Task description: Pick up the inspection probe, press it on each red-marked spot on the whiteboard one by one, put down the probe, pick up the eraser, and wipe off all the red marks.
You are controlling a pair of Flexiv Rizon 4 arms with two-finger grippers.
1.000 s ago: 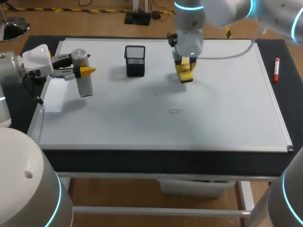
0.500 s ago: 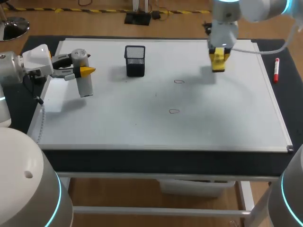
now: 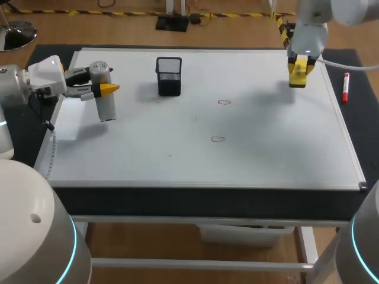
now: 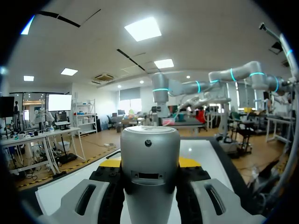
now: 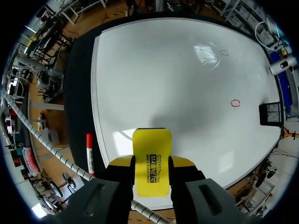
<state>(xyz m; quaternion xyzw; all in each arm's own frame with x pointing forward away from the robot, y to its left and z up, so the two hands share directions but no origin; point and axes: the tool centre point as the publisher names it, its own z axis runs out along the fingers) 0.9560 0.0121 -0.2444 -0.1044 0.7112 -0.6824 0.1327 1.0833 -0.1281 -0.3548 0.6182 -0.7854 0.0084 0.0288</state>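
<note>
right gripper (image 3: pixel 300 68) pinches the flat yellow rectangular eraser (image 5: pixel 152 158) from both sides, fingers spread only to its width. the eraser hangs above the whiteboard (image 3: pixel 266 160) near its 2 o'clock corner. left gripper (image 3: pixel 109 89) is clamped round the grey cylindrical inspection probe (image 4: pixel 149 168), held nearly upright at the board's 10 o'clock side. two small red ring marks, one (image 3: pixel 224 102) at 12 o'clock of the other (image 3: pixel 218 139), sit near the board's middle. a black mesh cup (image 3: pixel 169 76) stands at 11 o'clock.
</note>
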